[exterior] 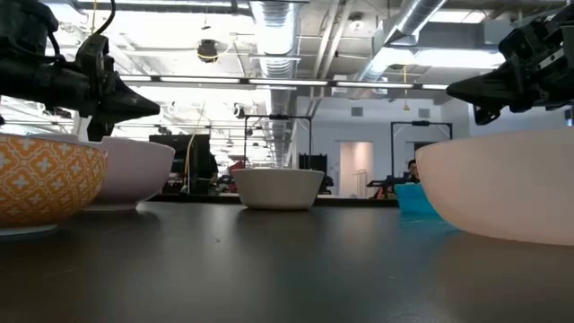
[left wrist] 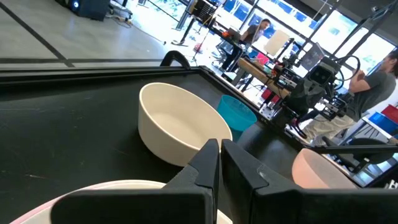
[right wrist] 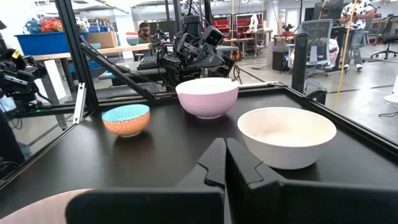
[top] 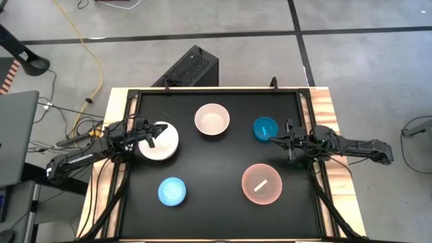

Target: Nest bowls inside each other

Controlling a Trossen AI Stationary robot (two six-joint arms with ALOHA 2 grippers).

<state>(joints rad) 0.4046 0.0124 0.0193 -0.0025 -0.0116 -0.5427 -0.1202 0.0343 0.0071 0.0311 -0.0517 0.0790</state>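
Observation:
Five bowls stand apart, each on its base on the black table. The white bowl (top: 160,143) is at the left, and my left gripper (top: 150,137) hangs shut and level just above it (exterior: 134,106). The cream-pink bowl (top: 212,119) sits far centre and the small teal-blue bowl (top: 264,128) to its right. My right gripper (top: 287,140) hovers shut beside the teal-blue bowl (exterior: 466,90). The larger salmon pink bowl (top: 262,183) is near right. The light blue bowl (top: 172,192), orange-patterned outside (right wrist: 126,118), is near left.
A raised black frame (top: 216,91) rims the table, with wooden edges (top: 331,115) outside it. Beyond the far edge a black box (top: 192,67) stands on the floor. Cables (top: 74,131) lie by the left arm. People (left wrist: 373,81) sit in the room beyond.

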